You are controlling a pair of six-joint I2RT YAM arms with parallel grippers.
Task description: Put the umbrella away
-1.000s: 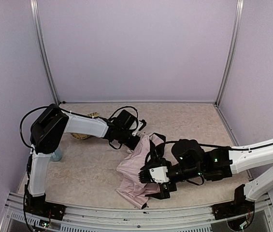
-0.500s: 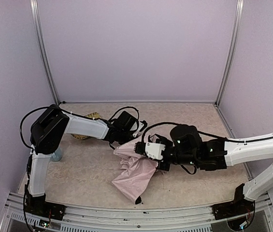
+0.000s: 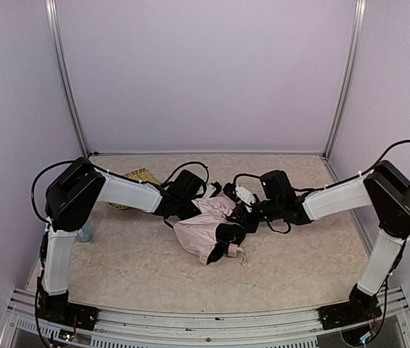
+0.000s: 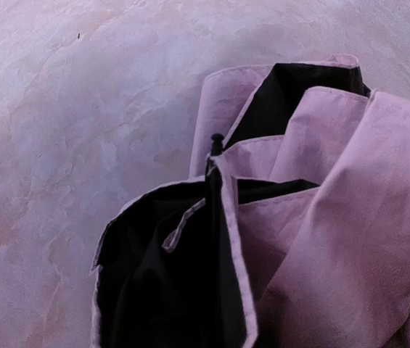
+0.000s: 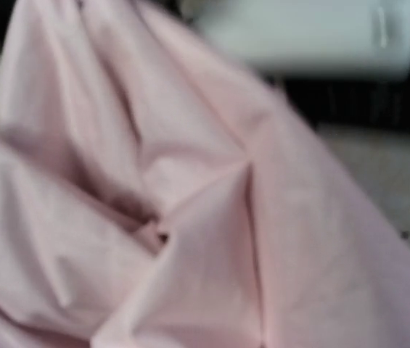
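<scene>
Right jaws: clenched fully. The right gripper [image 3: 235,213] presses into the umbrella [image 3: 199,235] on the side away from the woven tray [image 3: 138,175]. Its wrist view is filled with blurred pink cloth, so I cannot tell whether a fold is pinched.
Left jaws: cannot tell whether released or clenched. The left gripper [image 3: 192,209] is buried at the umbrella's tray-side edge, and its fingers show in no view.
Why so placed: the two grippers seem to flank the bundle so they can gather loose cloth inward.
Umbrella's place: on the table [image 3: 117,254], right of the tray, nearer the arm bases than it, and apart from it.
Shape: collapsed into a crumpled lump, not yet rolled or strapped.
Fabric: thin, matte pale pink outside with stitched hems and soft, deep folds.
Lining: the black lining [image 4: 161,290] turns outward where panels flop open.
Rib: a thin black rib tip [image 4: 217,138] pokes up between panels.
Tray: woven pale yellow strips, mostly hidden behind the left arm.
Table: mottled beige with a stone-like pattern.
</scene>
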